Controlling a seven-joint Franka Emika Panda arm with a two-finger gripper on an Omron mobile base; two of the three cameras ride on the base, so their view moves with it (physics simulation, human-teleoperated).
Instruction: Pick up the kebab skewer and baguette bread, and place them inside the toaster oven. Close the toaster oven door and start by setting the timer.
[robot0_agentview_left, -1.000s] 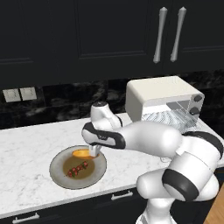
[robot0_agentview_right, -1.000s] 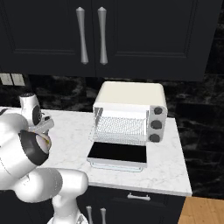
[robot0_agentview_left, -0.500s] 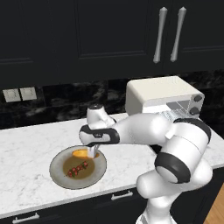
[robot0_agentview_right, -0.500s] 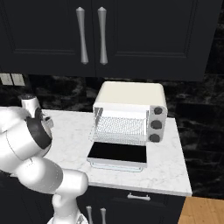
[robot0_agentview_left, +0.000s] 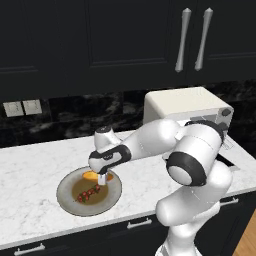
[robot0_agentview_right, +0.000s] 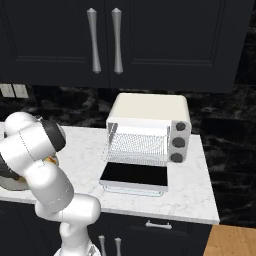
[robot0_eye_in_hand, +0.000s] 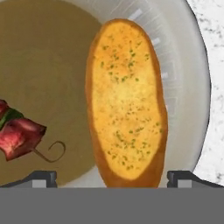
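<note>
Two items on one grey plate (robot0_agentview_left: 67, 200), neither yet lifted.

Item 1, baguette bread (robot0_eye_in_hand: 127, 103): golden oval lying on the plate's inner slope, long axis running 12 to 6 o'clock in the hand view, lower end between the two fingertips.

Item 2, kebab skewer (robot0_eye_in_hand: 19, 131): at 9 o'clock of the bread, apart from it, red chunks and curled stick end on the plate's brown centre.

Gripper (robot0_agentview_left: 102, 178): low over the plate, jaws spread wide, holding nothing.

Toaster oven (robot0_agentview_right: 147, 127): well off on the counter, toaster oven door (robot0_agentview_right: 134, 176) dropped flat, rack bare.

Risks, as judged: a close across the loaf's rounded crust may squeeze it out sideways; the sloped rim may let it rock; a descent drifting toward 9 o'clock could nudge the skewer; pressing too low may tip the plate.
</note>
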